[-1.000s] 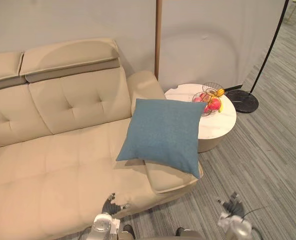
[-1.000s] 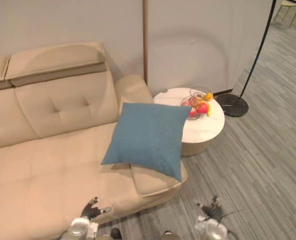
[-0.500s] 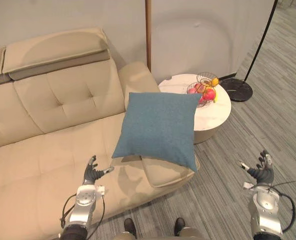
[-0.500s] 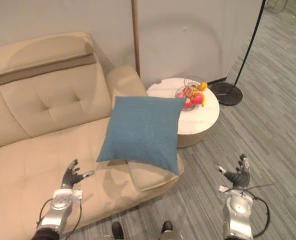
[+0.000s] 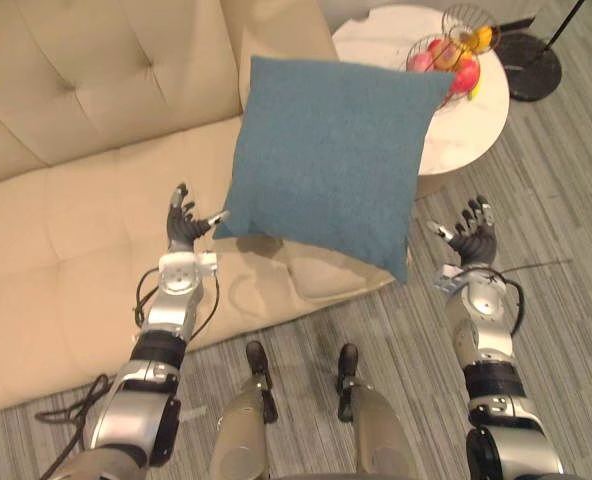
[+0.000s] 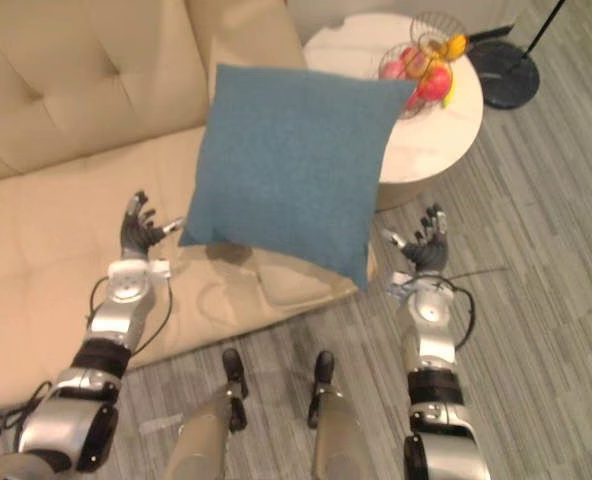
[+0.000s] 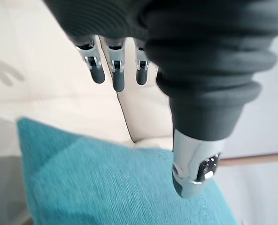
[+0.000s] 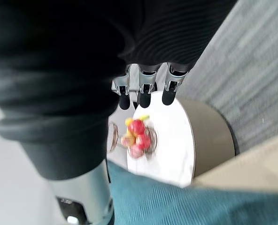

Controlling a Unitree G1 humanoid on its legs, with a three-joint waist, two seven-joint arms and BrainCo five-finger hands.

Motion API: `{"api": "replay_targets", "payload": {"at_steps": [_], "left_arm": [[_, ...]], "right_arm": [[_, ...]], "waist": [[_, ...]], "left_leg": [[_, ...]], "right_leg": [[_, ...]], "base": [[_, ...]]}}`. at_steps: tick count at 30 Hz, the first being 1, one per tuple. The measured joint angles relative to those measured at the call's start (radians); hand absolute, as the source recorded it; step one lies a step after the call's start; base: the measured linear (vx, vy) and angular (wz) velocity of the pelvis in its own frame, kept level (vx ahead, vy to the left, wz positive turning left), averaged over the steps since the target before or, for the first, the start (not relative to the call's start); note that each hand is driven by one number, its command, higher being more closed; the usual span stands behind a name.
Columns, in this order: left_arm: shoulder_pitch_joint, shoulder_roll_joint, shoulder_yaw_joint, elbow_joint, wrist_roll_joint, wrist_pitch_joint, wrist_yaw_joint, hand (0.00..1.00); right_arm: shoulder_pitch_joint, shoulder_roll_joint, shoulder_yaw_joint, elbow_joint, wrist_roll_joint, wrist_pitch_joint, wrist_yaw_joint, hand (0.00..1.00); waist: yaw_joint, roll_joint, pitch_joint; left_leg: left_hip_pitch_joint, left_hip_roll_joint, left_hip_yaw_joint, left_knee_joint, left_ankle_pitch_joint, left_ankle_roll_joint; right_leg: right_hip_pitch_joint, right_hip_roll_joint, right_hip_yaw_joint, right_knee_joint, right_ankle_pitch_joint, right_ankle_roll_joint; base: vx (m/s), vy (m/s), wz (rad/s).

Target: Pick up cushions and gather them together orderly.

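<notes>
blue cushion [image 5: 326, 160] stands tilted at the right end of the beige sofa [image 5: 76, 200], leaning back against the armrest. its top right corner overlaps the round white counter [image 5: 466, 130] in the eye views. its lower edge runs from above the seat out across the sofa's armrest. neither hand holds the cushion.

left hand [image 5: 183, 230] is raised over the seat just beside the cushion's lower left corner. fingers [image 7: 118, 75] are straight and apart, thumb out to the side, holding nothing. thumb tip is right at the cushion corner, cannot tell if it touches. left wrist view shows the cushion's blue cloth past the fingers, with the sofa back behind it.

right hand [image 5: 471, 238] is raised over the grey striped floor [image 5: 576, 250], near the cushion's lower right corner but apart from it. fingers [image 8: 143, 93] are spread and straight, holding nothing. right wrist view looks along them to the counter and an edge of the cushion.

a wire fruit basket [image 5: 446, 60] with red and yellow fruit stands on the counter, behind the cushion's top right corner. a black round lamp base [image 5: 531, 65] sits on the floor just past the counter, on its far right side. the counter stands close by the sofa's armrest.
</notes>
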State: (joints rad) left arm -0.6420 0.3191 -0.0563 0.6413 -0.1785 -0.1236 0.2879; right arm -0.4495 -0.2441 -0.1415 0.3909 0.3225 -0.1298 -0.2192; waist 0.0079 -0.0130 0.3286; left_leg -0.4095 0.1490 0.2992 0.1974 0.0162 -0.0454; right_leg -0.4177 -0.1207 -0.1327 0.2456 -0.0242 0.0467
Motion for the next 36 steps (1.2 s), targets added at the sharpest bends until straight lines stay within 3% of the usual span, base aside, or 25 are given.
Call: {"api": "replay_targets", "payload": {"at_steps": [6, 12, 18, 19, 26, 31, 36], "left_arm": [[-0.126, -0.022, -0.053, 0.042, -0.019, 0.000, -0.003, 0.00], [-0.290, -0.050, -0.091, 0.114, -0.019, 0.001, 0.003, 0.00], [-0.360, -0.073, -0.115, 0.140, 0.006, 0.007, 0.014, 0.00], [-0.385, -0.073, -0.120, 0.150, 0.024, 0.009, 0.014, 1.00], [-0.448, -0.061, -0.120, 0.154, 0.059, 0.022, 0.022, 1.00], [-0.451, -0.063, -0.131, 0.069, 0.024, 0.021, 0.042, 1.00], [-0.426, -0.103, -0.148, -0.038, -0.004, 0.021, 0.067, 1.00]], "right_arm": [[-0.051, 0.028, 0.068, -0.022, 0.037, -0.010, -0.004, 0.00], [-0.180, 0.051, 0.149, -0.019, 0.042, -0.010, -0.012, 0.00], [-0.227, 0.050, 0.154, 0.004, 0.075, -0.012, -0.027, 0.00], [-0.242, 0.049, 0.154, 0.004, 0.087, -0.016, -0.028, 1.00], [-0.293, 0.043, 0.147, 0.005, 0.151, -0.020, -0.038, 1.00], [-0.309, 0.044, 0.146, -0.028, 0.195, -0.032, -0.048, 1.00], [-0.231, 0.069, 0.146, -0.117, 0.200, -0.046, -0.060, 1.00]], "waist": [[0.003, 0.001, 0.025], [0.015, -0.003, 0.062], [0.017, -0.003, 0.063], [0.020, -0.004, 0.064], [0.027, -0.011, 0.068], [0.026, -0.013, 0.069], [0.024, -0.020, 0.074]], "left_leg": [[-0.117, 0.035, 0.003, 0.101, -0.030, 0.007], [-0.205, 0.052, 0.018, 0.104, -0.006, 0.014], [-0.240, 0.055, 0.018, 0.103, 0.001, 0.013], [-0.257, 0.058, 0.018, 0.104, 0.001, 0.014], [-0.290, 0.071, 0.028, 0.108, 0.006, 0.014], [-0.289, 0.073, 0.028, 0.114, 0.006, 0.013], [-0.215, 0.069, 0.027, 0.116, 0.003, 0.009]], "right_leg": [[-0.097, 0.009, 0.014, 0.044, 0.007, -0.003], [-0.182, 0.019, 0.024, 0.023, 0.054, -0.008], [-0.206, 0.022, 0.019, 0.003, 0.065, -0.007], [-0.218, 0.026, 0.019, -0.010, 0.076, -0.009], [-0.245, 0.039, 0.027, -0.034, 0.102, -0.014], [-0.243, 0.039, 0.028, -0.032, 0.103, -0.015], [-0.164, 0.032, 0.027, -0.023, 0.083, -0.004]], "base": [[-0.13, 0.011, -0.08], [-0.05, -0.011, -0.08], [0.02, -0.012, 0.01], [0.00, -0.022, -0.06], [0.00, -0.032, -0.07], [0.01, -0.027, 0.00], [0.04, -0.015, 0.08]]}}
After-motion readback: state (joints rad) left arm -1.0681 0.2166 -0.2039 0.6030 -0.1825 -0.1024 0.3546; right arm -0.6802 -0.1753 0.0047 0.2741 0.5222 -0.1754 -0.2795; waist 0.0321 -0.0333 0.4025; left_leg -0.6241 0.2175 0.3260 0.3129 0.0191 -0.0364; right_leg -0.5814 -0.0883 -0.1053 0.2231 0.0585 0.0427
